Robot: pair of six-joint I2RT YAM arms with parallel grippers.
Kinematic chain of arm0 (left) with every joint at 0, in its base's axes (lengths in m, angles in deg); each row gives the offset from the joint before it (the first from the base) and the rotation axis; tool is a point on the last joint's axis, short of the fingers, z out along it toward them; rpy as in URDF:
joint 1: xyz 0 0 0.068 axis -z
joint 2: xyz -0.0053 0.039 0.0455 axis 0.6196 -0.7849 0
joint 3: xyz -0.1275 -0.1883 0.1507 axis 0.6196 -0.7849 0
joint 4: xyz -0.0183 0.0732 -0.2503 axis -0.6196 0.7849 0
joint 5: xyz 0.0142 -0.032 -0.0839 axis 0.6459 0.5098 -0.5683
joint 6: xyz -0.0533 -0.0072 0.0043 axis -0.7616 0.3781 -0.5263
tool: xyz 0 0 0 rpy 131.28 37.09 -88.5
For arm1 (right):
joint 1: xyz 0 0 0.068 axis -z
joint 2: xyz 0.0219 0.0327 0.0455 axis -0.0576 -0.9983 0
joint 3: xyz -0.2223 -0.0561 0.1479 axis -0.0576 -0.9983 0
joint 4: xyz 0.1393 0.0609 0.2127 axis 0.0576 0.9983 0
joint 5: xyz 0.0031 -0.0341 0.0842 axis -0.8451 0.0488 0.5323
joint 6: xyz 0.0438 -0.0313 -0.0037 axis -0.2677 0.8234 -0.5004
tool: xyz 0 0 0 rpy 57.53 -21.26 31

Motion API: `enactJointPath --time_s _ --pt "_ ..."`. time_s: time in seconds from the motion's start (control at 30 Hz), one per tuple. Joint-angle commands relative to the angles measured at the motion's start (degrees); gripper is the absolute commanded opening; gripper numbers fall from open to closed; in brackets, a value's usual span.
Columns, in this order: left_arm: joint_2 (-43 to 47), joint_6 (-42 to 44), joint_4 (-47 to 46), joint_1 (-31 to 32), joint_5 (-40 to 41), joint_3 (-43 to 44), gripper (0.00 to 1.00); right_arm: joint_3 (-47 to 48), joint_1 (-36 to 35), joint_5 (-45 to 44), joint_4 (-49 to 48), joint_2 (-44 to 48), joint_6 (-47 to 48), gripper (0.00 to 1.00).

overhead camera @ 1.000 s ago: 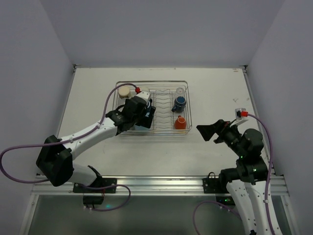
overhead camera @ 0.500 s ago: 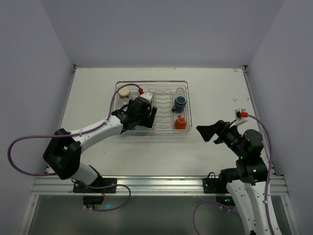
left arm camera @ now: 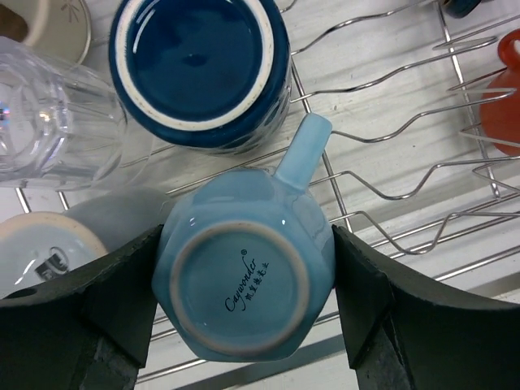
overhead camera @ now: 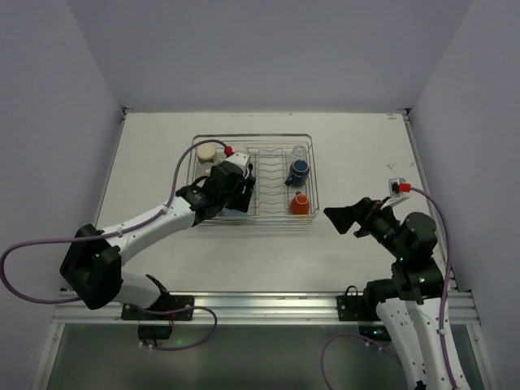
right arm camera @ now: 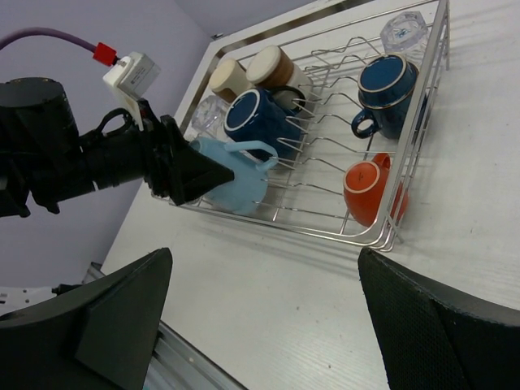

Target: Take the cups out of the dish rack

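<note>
Tabletop [overhead camera: 357,138] carries the dish rack [overhead camera: 252,136] at centre-left, w/ every cup in view inside it. Right fingers [right arm camera: 106,325] hang wide apart and empty over bare tabletop, right of the rack.

Left fingers [left arm camera: 122,301] sit partway open at the rack's near-left corner, one on each flank of the light blue mug [left arm camera: 244,276]. The mug is upside down, base to the wrist cam. Both fingers look to be touching it, but how firm the clamp is I can't tell.

Risks on the lift:
- Navy mug [left arm camera: 199,65] just beside, clear glass [left arm camera: 49,114] close by. A tilted lift could knock either.
- Glazed, faceted sides, so a light clamp may slip.
- Mug's handle [left arm camera: 301,150] juts over the wavy wires [left arm camera: 406,191]. A sideways pull could snag it and drag the rack.
- Orange cup [left arm camera: 504,97] is well apart, prob. safe.
</note>
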Motion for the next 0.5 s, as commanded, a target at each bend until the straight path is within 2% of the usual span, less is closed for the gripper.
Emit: enactJointPath --time_s 0.0,0.17,0.3,0.4,0.47 --pt "8.2 0.7 -3.1 0.1 2.6 2.5 0.05 0.7 0.2 3.9 -4.5 -2.1 -3.2 0.99" --pt "14.1 0.5 -1.8 0.1 1.2 4.0 0.04 0.3 -1.7 6.2 -12.5 -5.6 -7.0 0.95" --pt "19.2 -1.7 -2.5 0.1 -1.2 5.0 0.04 1.0 -9.2 4.5 -18.4 -9.4 -8.3 0.89" --pt "22.4 -4.8 -6.3 0.1 -4.5 4.7 0.03 -0.2 -13.4 2.8 -25.1 -11.4 -9.2 0.85" --pt "23.7 -8.2 -10.9 0.2 -8.8 4.0 0.03 -1.9 -14.3 2.2 -32.1 -11.8 -10.7 0.72"
